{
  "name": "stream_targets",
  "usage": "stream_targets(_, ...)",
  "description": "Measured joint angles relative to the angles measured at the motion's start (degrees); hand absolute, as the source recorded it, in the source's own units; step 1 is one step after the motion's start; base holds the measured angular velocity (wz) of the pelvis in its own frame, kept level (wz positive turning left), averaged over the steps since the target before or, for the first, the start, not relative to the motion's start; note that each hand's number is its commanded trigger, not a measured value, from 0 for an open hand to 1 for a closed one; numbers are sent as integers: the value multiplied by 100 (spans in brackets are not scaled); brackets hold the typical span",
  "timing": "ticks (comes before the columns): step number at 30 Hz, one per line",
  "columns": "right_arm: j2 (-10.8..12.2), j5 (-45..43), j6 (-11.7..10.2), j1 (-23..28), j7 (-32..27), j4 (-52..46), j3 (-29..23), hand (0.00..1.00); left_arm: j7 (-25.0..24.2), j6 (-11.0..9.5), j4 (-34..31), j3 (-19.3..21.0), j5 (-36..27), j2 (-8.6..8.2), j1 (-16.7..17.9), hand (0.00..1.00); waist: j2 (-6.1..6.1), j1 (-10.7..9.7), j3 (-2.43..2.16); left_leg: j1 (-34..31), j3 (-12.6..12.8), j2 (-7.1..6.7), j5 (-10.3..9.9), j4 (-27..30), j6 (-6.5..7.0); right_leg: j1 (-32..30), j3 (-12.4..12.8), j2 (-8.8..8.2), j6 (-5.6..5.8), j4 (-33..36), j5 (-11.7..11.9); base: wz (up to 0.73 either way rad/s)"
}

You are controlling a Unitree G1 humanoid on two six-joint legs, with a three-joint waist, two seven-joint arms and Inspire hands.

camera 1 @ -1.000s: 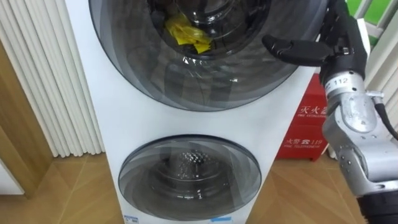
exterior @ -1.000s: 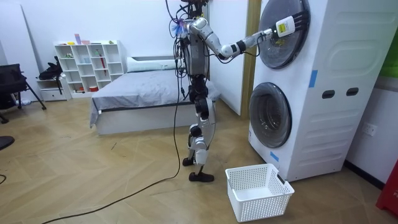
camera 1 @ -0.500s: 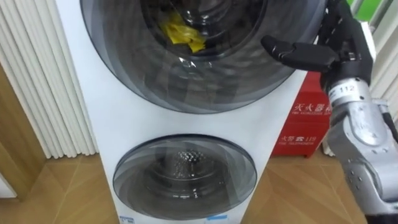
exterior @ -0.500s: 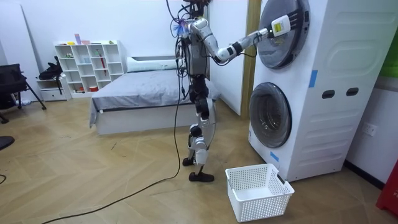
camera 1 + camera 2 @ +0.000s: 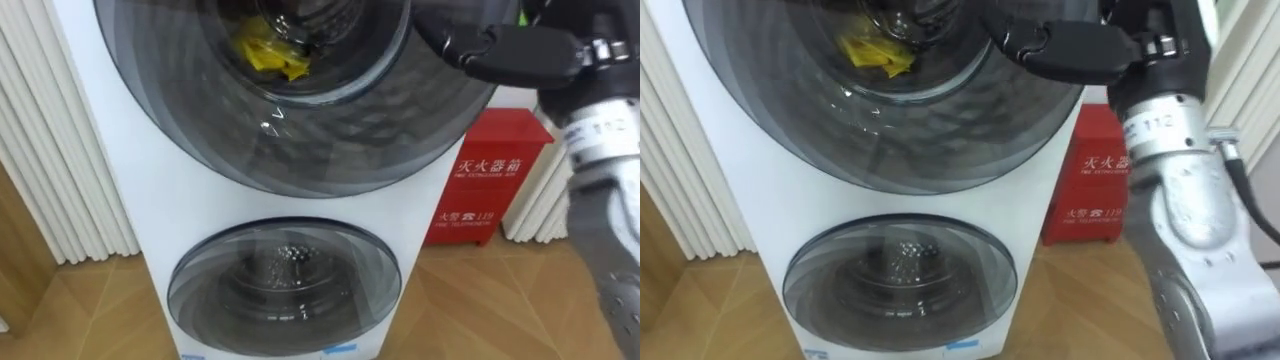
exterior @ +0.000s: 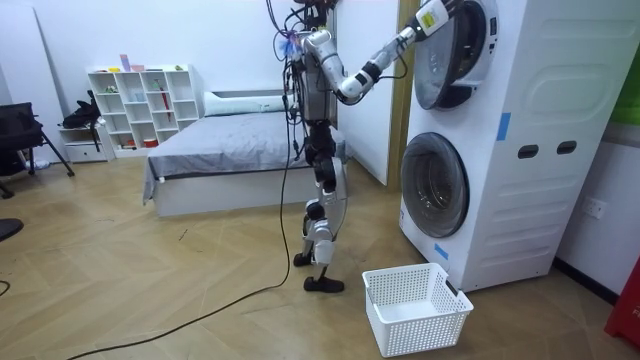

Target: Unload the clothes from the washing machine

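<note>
A yellow garment [image 5: 262, 55] lies at the upper left, behind the glass of the washing machine's [image 5: 130, 200] upper door [image 5: 300, 150]. At the upper right, the right hand [image 5: 510, 50] rests against that door's rim; whether it is clamped there cannot be told. A red box [image 5: 480, 190] stands below it.

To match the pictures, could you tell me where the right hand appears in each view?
Left eye view: right hand top right, at the upper door's right rim.
Right eye view: right hand top, right of centre.
Room view: right hand top, right of centre, arm raised.
Shared landmark: the upper door.
</note>
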Motion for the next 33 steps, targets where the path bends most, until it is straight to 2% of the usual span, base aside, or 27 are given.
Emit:
stream_targets(3, -46, -9, -85, 180, 167, -106, -27, 0, 14, -19, 6, 12, 3, 7, 70, 0, -54, -69, 17, -37, 9, 6, -17, 7, -28, -14, -4, 2, -2, -1, -4, 1)
stream_targets(5, -143, -15, -161, 377, 396, -143, -189, 0, 14, -57, 5, 115, 8, 21, 103, 0, -66, -71, 56, -51, 8, 26, -64, 27, -56, -28, -9, 18, 8, -11, -12, 4)
stream_targets(9, -168, -47, -397, 750, 792, -269, -357, 0, 9, -115, 16, 170, 8, 87, 129, 0, -85, -69, 49, -58, 20, 48, -132, 92, -61, -9, -7, 37, 0, 1, -4, -1)
stream_targets(11, -167, -36, -689, 1071, 1050, -292, -428, 0, 4, -156, 93, 225, 4, 137, 134, 0, -66, -68, 50, -26, 28, 54, -131, 83, -61, 37, -5, 46, -11, 3, 10, 0)
stream_targets(13, -167, -27, -813, 1226, 1203, -296, -454, 0, -2, -157, 106, 224, 1, 170, 126, 0, -34, -73, 46, -22, 33, 55, -131, 83, -60, 40, -1, 47, -12, 2, 11, 0)
stream_targets(17, -166, -13, -881, 1338, 1433, -254, -456, 0, -40, -157, 108, 220, -7, 172, 110, 0, 109, -74, 49, -9, 61, 57, -131, 73, -60, 40, 19, 49, -12, -5, 10, 0)
stream_targets(19, -165, 128, -903, 1378, 1521, -250, -427, 0, -43, -159, 105, 211, -39, 173, 68, 0, 142, -75, 52, -18, 68, 60, -130, 75, -61, 37, 15, 50, -13, -9, 8, 0)
stream_targets(21, -78, 236, -967, 1478, 1593, -251, -427, 0, -43, -161, 84, 210, -125, 174, 71, 0, 147, -67, 54, -25, 86, 65, -130, 76, -62, 29, 7, 50, -15, -9, 0, 0)
stream_targets(23, 206, 298, -1084, 1502, 1715, -201, -431, 0, -45, -159, 88, 129, -114, 173, 60, 0, 147, -90, 55, -43, 89, 67, -129, 81, -63, 8, 0, 51, -18, -10, -2, -2)
stream_targets(27, 585, 619, -1259, 1538, 1838, -35, -426, 0, -38, -160, 88, -16, -134, 173, -19, 0, 145, -98, 56, -50, 90, 65, -129, 93, -63, 6, 2, 49, -16, -11, -2, 0)
stream_targets(29, 857, 809, -1472, 1654, 1895, 133, -366, 0, -19, -161, 126, -161, -215, 184, -92, 0, 153, -73, 56, -42, 89, 66, -129, 96, -63, 7, -5, 52, -18, -9, -1, 0)
stream_targets(32, 1071, 952, -1618, 1849, 1962, 342, -224, 0, -19, -142, 214, -373, -247, 187, -163, 0, 174, -56, 53, -43, 117, 68, -129, 103, -62, -8, 10, 55, -19, 4, 0, -4)
stream_targets(33, 1073, 1001, -1627, 1906, 1965, 392, -165, 0, -19, -133, 214, -415, -259, 186, -168, 0, 180, -56, 53, -43, 128, 70, -129, 102, -62, -12, 23, 58, -19, 8, 0, -10)
